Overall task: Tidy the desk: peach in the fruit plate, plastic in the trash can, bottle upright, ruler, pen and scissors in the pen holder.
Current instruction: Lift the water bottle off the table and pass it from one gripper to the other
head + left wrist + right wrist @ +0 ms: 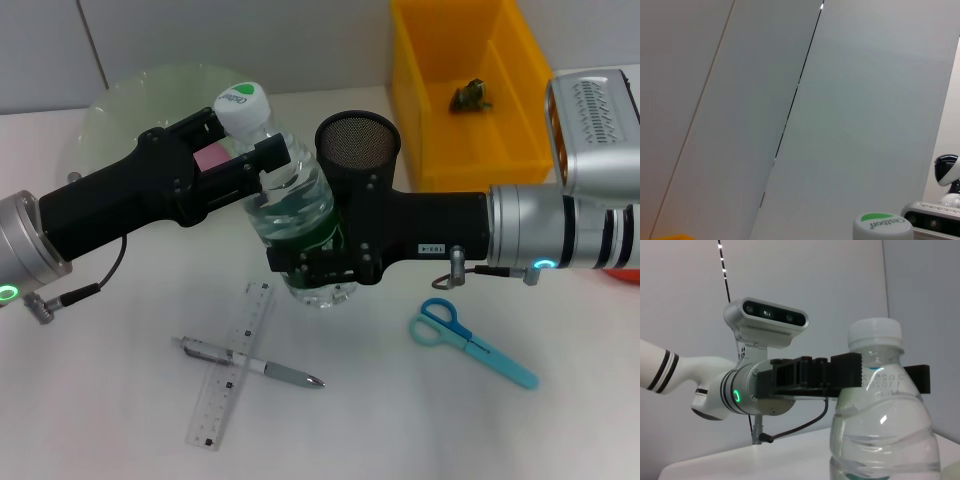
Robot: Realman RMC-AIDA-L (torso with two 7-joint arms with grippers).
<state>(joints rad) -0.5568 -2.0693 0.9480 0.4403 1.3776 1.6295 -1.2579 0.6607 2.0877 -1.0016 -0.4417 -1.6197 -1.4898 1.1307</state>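
Note:
A clear water bottle [295,205] with a white and green cap [882,227] is held nearly upright above the table's middle. My left gripper [250,140] is shut around the bottle's neck, just under the cap. My right gripper [310,262] is shut on its lower body. The right wrist view shows the bottle [880,440] close up, with the left gripper [882,375] across its shoulder. In front of the bottle, a clear ruler [232,365] lies crossed by a pen [250,362]. Blue scissors [470,340] lie at the front right. Behind the bottle stands the black mesh pen holder [358,140]. A pink patch [210,157] behind the left gripper may be the peach.
A pale green fruit plate [120,100] sits at the back left, partly covered by my left arm. A yellow bin [430,110] at the back right holds a crumpled scrap [470,95]. My right arm crosses the table from the right.

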